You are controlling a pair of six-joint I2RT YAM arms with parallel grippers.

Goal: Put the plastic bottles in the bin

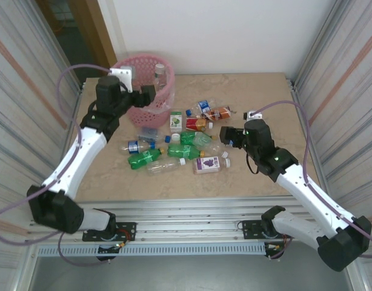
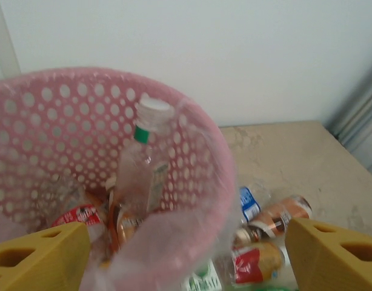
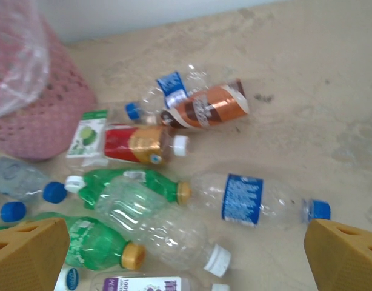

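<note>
The bottom of the bin (image 2: pixel 83 76) is hard to read from the left wrist. The thin liner (image 2: pixel 174 242) blurs the near wall, and the two yellow fingers (image 2: pixel 40 254) are cut off by the lower edge. From above, the left arm's wrist covers part of the bin's near rim.

The left gripper (image 2: pixel 186 260) hangs over the mouth of the bin with its fingers wide apart, holding nothing.

Inside the bin, a clear bottle with a white cap (image 2: pixel 143 163) leans upright against the far wall. Beside its base lie a red-labelled bottle (image 2: pixel 83 215) and an orange-brown one (image 2: pixel 122 221), both partly hidden by the liner.

The other bottles (image 1: pixel 180 142) lie scattered on the table (image 1: pixel 143 185), just right of the bin. The right gripper (image 3: pixel 186 260) hovers over them, open and touching none.

In its wrist view, a clear bottle with a blue label (image 3: pixel 252 200) lies below an orange-brown bottle (image 3: pixel 204 109). A green bottle (image 3: pixel 137 182) touches a crushed clear one (image 3: pixel 162 230). A purple-labelled bottle (image 3: pixel 156 284) is cut off by the lower edge, and a green bottle with an orange cap (image 3: pixel 95 242) is partly behind the left finger.
</note>
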